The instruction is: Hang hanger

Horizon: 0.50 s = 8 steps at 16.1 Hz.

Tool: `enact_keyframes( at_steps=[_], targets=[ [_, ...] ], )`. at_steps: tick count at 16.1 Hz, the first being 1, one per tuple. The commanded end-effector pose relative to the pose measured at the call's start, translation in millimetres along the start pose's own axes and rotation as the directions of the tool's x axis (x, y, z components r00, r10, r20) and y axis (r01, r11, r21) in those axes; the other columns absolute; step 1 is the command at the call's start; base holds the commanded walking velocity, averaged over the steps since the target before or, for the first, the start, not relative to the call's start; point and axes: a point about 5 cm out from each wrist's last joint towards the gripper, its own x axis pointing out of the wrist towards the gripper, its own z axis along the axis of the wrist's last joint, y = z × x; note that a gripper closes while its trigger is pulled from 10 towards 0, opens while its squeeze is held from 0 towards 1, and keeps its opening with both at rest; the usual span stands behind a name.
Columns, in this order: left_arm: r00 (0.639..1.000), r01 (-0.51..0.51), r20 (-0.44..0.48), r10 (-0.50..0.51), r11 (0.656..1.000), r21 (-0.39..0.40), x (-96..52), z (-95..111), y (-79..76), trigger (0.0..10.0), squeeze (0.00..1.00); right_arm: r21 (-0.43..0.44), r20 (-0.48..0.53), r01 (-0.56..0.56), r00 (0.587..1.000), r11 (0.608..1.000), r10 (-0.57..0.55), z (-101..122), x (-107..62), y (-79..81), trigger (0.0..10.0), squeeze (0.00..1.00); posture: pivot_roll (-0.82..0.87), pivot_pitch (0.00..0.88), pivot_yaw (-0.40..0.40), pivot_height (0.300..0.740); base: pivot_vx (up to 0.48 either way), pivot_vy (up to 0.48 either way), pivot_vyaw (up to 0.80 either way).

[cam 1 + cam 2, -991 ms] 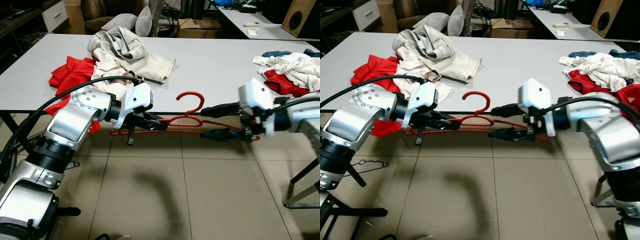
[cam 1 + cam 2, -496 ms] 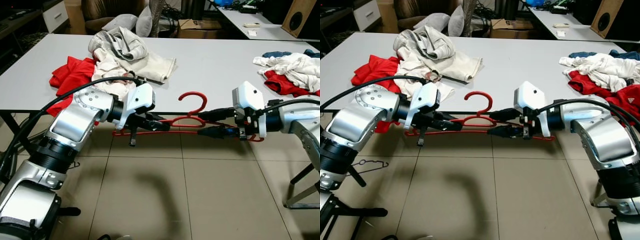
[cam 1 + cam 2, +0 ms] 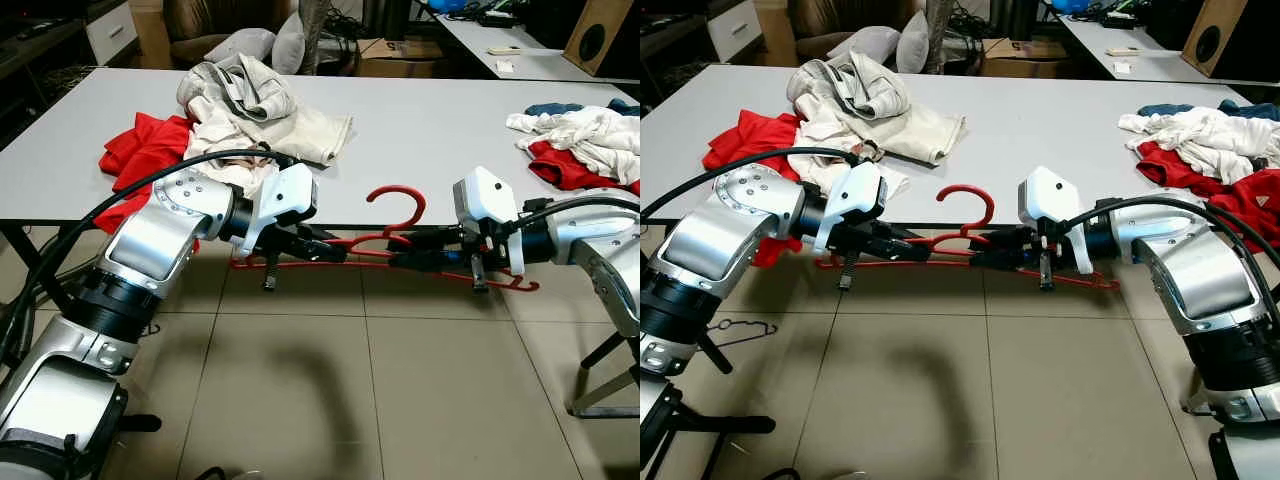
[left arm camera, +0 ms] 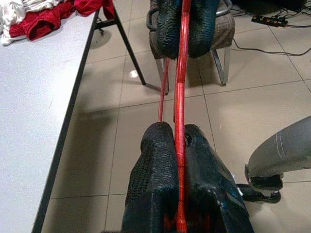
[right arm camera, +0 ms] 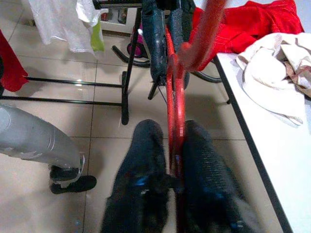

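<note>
Just in front of the near edge of a long white tabletop (image 3: 430,130), above a tiled floor (image 3: 380,400), a red hanger (image 3: 395,215) is held level in the air between the robot's two arms. Its hook curves upward near the tabletop edge, and its thin bars stretch out to either side.

The left hand (image 3: 325,250) reaches in from the left, its two black fingers (image 4: 155,179) pressed together on the hanger's bar, pinching it on the left half. The right hand (image 3: 405,252) reaches in from the right, its fingers (image 5: 146,165) likewise clamped on the bar, just right of the hook. The two hands point toward each other and sit close together, with the hook rising between them. The hanger's right tip sticks out past the right wrist.

On the tabletop, at the left, lies a heap of cream clothing (image 3: 260,110) beside a red garment (image 3: 140,150) that drapes over the edge. At the far right lies another pile of white and red clothes (image 3: 580,145). Behind the tabletop stand grey cushions (image 3: 265,45) and a cardboard box (image 3: 395,55).
</note>
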Motion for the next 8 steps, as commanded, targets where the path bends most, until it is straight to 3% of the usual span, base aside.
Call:
enact_keyframes(
  at_steps=[1, 4, 5, 6, 7, 8],
  targets=[
    [1.000, 0.009, -0.005, -0.009, 0.999, 0.041, 0.6, 9.2, 2.0, 0.0, 0.00, -0.019, 0.004, -0.009, 1.000, 1.000, 0.010, 3.8, 0.6, -1.2, 0.0, 0.00, -0.03, 0.000, 0.002, 0.740, 0.000, 0.000, 0.00],
    [1.000, 0.000, 0.003, 0.000, 0.999, 0.040, 0.0, 9.8, 2.5, 0.0, 0.00, -0.013, 0.010, -0.006, 1.000, 1.000, 0.006, 2.9, -0.1, 0.0, 0.0, 0.00, -0.03, 0.000, 0.006, 0.740, 0.000, 0.000, 0.00],
    [0.999, -0.036, 0.026, 0.036, 0.999, 0.016, -1.4, 11.9, 5.8, 10.0, 0.00, -0.009, 0.013, -0.007, 1.000, 1.000, 0.007, 2.5, -0.3, 1.2, 0.0, 0.00, -0.03, 0.000, 0.006, 0.740, 0.000, 0.000, 0.00],
    [0.999, -0.030, 0.037, 0.030, 1.000, -0.002, -1.8, 12.8, 6.1, 10.0, 0.07, -0.007, 0.013, -0.007, 1.000, 1.000, 0.007, 2.1, -0.6, 1.4, 0.0, 0.00, -0.04, 0.000, 0.009, 0.740, 0.000, 0.000, 0.00],
    [0.997, -0.023, 0.072, 0.024, 1.000, -0.018, -3.4, 15.9, 6.3, 10.0, 0.98, -0.003, 0.010, -0.006, 1.000, 1.000, 0.006, 1.3, -1.3, 2.4, 0.0, 0.00, -0.04, 0.000, 0.009, 0.740, 0.000, 0.000, 0.00],
    [0.994, -0.028, 0.109, 0.031, 0.999, -0.027, -4.4, 18.9, 6.9, 10.0, 1.00, 0.000, 0.007, -0.004, 1.000, 1.000, 0.004, 0.4, -2.2, 3.0, 0.0, 0.00, -0.04, 0.000, 0.010, 0.740, 0.000, 0.000, 0.00]
  ],
)
